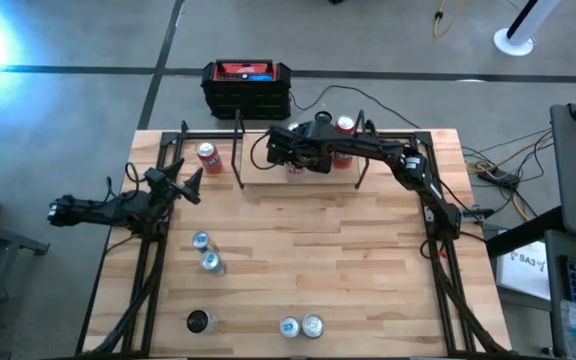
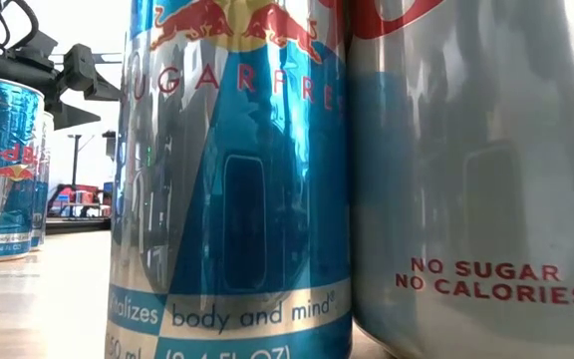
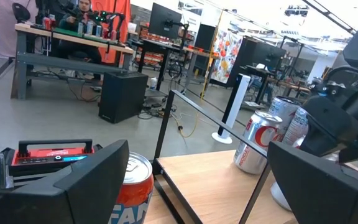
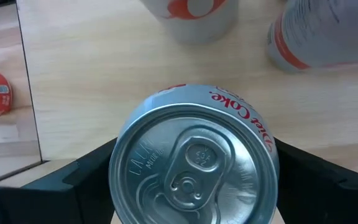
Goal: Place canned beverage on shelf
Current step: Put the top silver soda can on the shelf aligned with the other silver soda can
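Note:
A silver Diet Coke can (image 4: 194,165) stands upright between the fingers of my right gripper (image 4: 194,186), over the light wood board of the shelf (image 4: 73,74). The shelf (image 1: 258,165) stands at the table's far middle, and my right gripper (image 1: 293,158) reaches over it from the right. Two more cans (image 4: 191,15) (image 4: 322,37) stand on the board beyond. My left gripper (image 1: 183,185) is open and empty left of the shelf, near an orange can (image 1: 208,157) that stands on the table. My right gripper holds the Diet Coke can by its side wall near the top rim (image 4: 120,155), pinched between the two fingers (image 4: 73,180), one on each side. The fingers come from above, pointing down. The can is upright. It rests on the board.
Several cans stand on the near half of the table, such as (image 1: 201,241), (image 1: 211,262), (image 1: 200,321) and a pair (image 1: 301,326); that pair fills the low view (image 2: 232,179). A black box with a red top (image 1: 246,85) sits behind the table. A thin black shelf post (image 4: 30,81) stands beside the held can.

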Action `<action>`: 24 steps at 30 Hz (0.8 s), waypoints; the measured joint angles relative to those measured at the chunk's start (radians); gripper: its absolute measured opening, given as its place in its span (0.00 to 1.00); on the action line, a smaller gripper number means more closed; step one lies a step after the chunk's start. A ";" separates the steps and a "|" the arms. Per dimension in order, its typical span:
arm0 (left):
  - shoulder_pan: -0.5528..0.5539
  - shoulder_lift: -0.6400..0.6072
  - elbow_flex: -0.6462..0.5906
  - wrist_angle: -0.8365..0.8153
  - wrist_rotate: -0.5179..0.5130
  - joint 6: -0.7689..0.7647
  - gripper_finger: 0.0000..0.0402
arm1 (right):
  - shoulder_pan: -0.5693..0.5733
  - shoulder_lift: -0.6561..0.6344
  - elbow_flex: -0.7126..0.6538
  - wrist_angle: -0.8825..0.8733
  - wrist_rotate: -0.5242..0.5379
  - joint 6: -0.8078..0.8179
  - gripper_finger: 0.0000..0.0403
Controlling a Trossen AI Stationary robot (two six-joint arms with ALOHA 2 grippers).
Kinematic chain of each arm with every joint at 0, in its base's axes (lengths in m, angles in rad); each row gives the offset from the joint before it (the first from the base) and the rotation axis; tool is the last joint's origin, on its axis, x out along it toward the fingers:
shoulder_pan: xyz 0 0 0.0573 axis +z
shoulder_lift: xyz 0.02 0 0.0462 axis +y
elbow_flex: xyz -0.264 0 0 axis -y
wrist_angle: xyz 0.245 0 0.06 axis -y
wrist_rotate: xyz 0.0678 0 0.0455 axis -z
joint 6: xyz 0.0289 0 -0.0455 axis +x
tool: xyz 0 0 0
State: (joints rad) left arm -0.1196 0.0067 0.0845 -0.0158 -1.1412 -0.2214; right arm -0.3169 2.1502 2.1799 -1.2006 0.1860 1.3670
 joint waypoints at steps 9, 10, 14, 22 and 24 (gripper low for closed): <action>0.000 0.000 0.000 0.000 0.000 0.000 0.92 | -0.007 0.002 0.000 0.013 0.050 -0.015 0.80; 0.000 0.000 0.000 0.000 0.000 0.000 0.92 | -0.007 0.003 0.000 0.014 0.051 -0.018 0.80; 0.000 0.000 0.000 0.000 0.000 0.000 0.92 | -0.009 0.003 0.000 0.019 0.051 -0.028 0.80; 0.000 0.000 0.000 0.000 0.000 0.000 0.92 | -0.009 0.004 -0.001 0.031 0.080 -0.070 0.86; 0.000 0.000 0.000 0.000 0.000 0.000 0.92 | -0.009 0.004 -0.001 0.032 0.080 -0.069 0.89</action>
State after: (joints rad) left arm -0.1196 0.0067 0.0845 -0.0158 -1.1412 -0.2211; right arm -0.3260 2.1540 2.1792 -1.1690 0.2665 1.2980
